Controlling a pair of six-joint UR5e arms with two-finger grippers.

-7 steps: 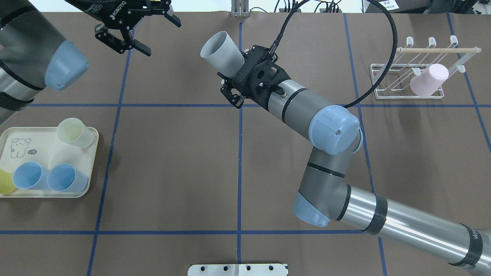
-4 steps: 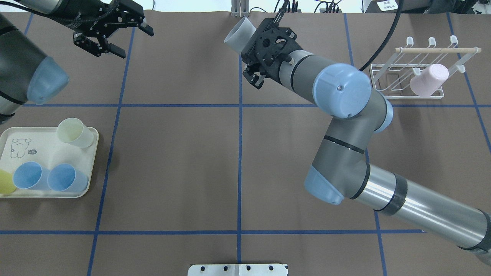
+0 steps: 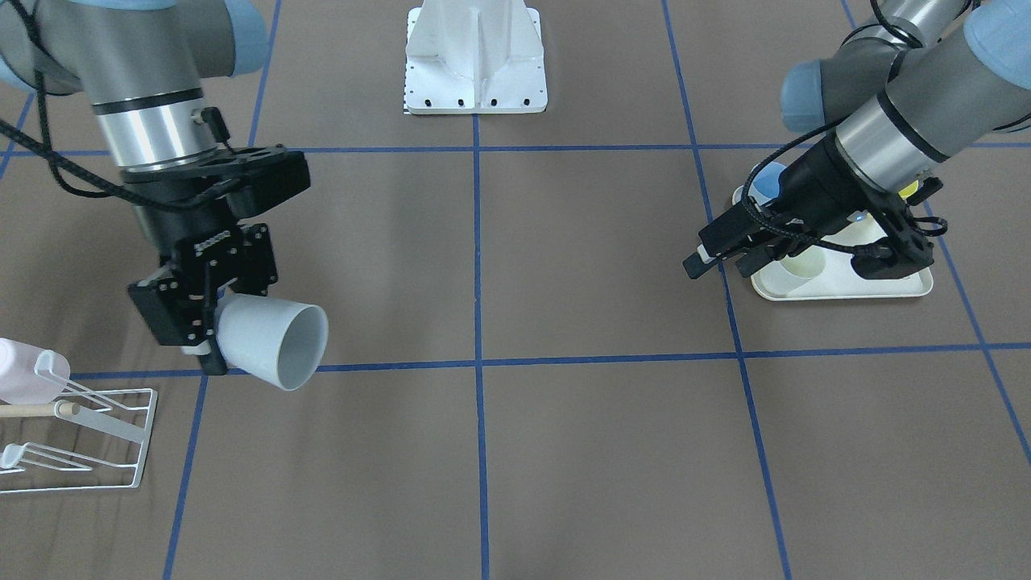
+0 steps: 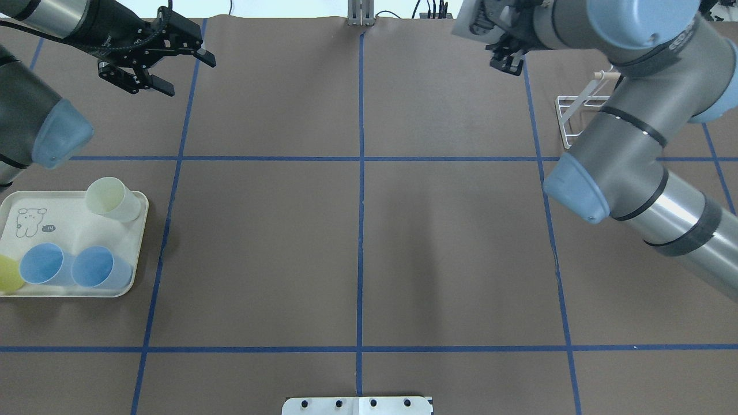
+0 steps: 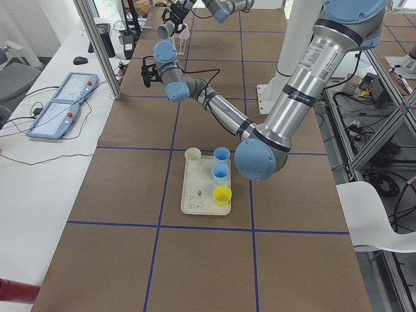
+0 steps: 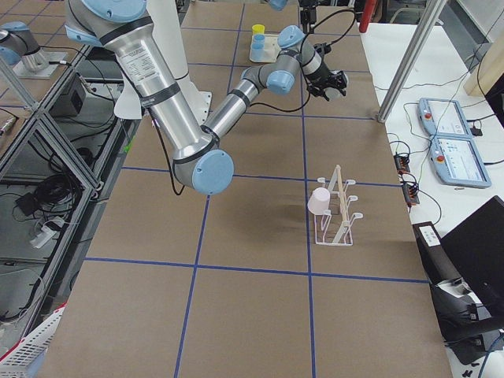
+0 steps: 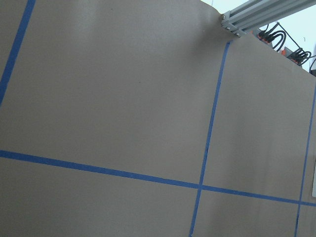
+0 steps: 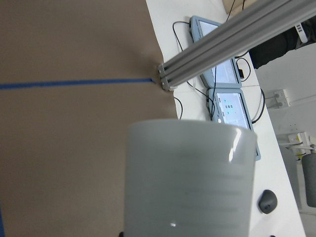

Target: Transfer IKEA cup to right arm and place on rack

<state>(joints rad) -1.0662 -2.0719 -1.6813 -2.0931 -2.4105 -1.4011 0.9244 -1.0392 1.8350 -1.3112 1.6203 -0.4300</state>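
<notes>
Exterior front-facing view shows your right end effector (image 3: 211, 332) clamped on the grey cup (image 3: 278, 342) at its base, mouth facing away from the rack (image 3: 97, 439) near and lower than it (the left end effector (image 4: 194, 79) hangs spread, empty). Swing across carelessly and the rim could hit the pink cup (image 3: 20, 370) on the rack, or the tapered wall could slip.

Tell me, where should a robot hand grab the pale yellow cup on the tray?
Probably by its rim, coming straight down from above. The pale yellow cup stands upright with its mouth up, so one finger can slip inside and one outside. It sits alone in a corner of the tray, apart from the blue cups, so nothing crowds it.
</notes>
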